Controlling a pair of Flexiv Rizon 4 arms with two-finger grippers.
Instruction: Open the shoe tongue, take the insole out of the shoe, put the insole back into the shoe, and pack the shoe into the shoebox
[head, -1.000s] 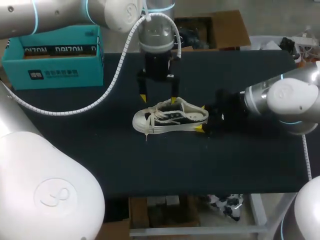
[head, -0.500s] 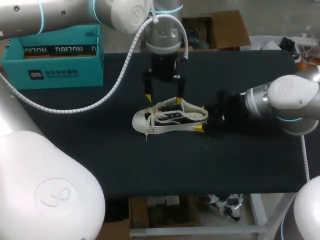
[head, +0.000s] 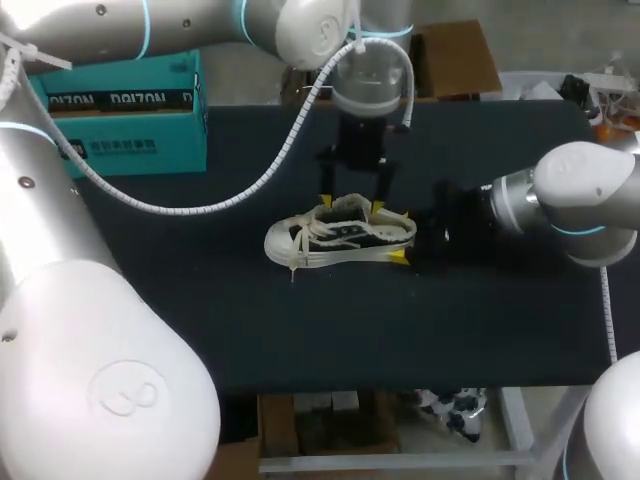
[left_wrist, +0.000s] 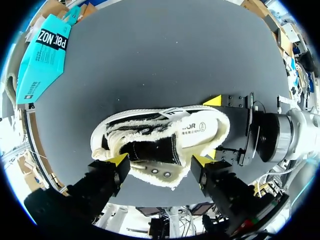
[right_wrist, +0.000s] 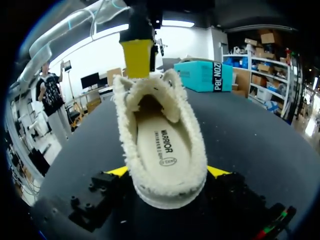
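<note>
Jaws: your left gripper (left_wrist: 161, 161) is wide open, holding nothing, gap along the shoe's (head: 340, 240) length, above the tongue (left_wrist: 150, 150) | right gripper (right_wrist: 167, 171) clamps the heel | shoe mid-table, toe leftward | left arm nearer the tongue

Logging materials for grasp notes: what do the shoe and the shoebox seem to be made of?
The shoe: dark matte upper, probably canvas; a fluffy cream lining, fleece-like, shows around the opening; the smooth white sole rim looks like rubber. The shoebox: likely cardboard with a matte teal finish, going by its flat, folded walls.
</note>
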